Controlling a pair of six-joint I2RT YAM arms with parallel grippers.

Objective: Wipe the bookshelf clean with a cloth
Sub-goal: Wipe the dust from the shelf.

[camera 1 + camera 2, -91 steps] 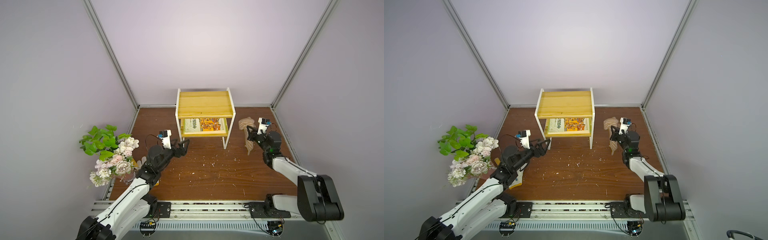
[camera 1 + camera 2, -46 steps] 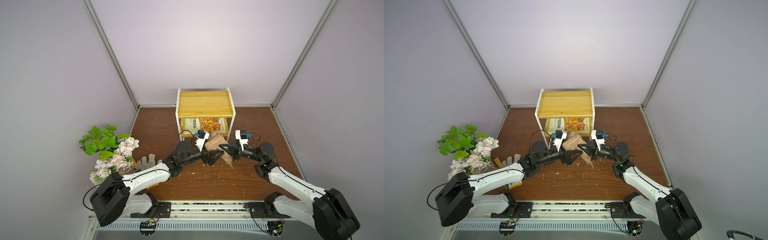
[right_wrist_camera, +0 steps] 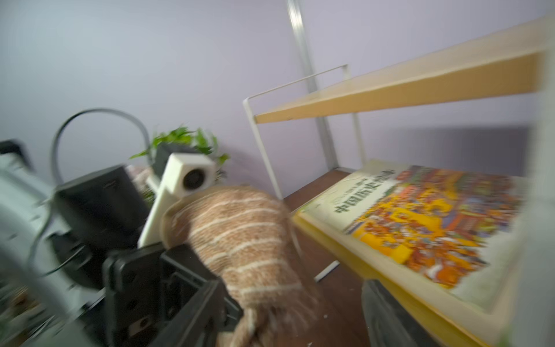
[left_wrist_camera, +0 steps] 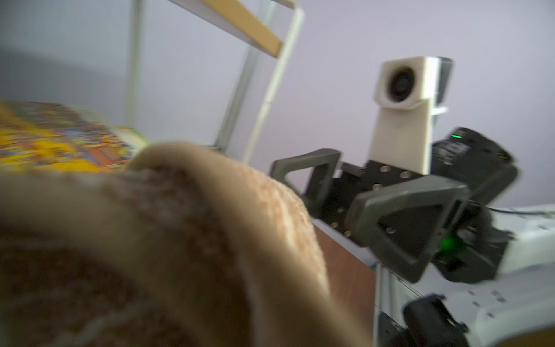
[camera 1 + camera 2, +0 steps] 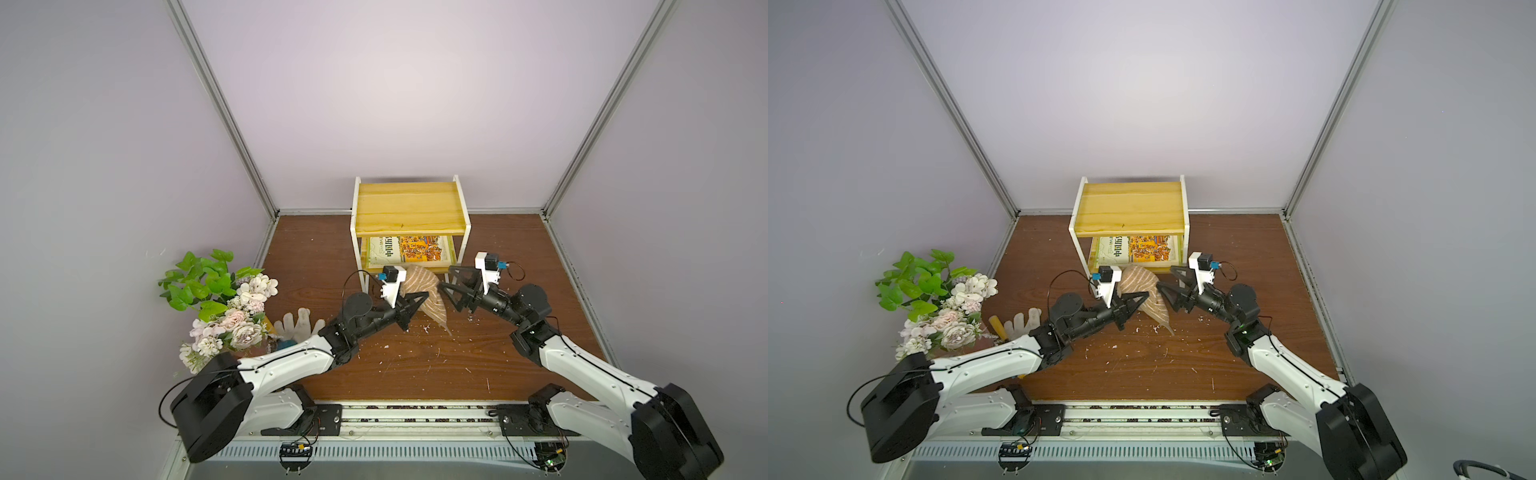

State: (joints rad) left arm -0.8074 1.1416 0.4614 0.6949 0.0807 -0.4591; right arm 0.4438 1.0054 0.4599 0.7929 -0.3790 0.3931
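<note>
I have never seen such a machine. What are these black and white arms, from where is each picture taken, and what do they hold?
These are two robot arms, each ending in a two-fingered gripper. The two wide pictures come from one camera head above, looking down; the two blurred close ones come from a camera on each wrist. On the brown table are a small bookshelf with a book on its lower board, a bunch of flowers and a white glove. The left gripper is shut on a striped brown cloth, which hangs from it before the shelf. The right gripper is open beside it, holding nothing.
</note>
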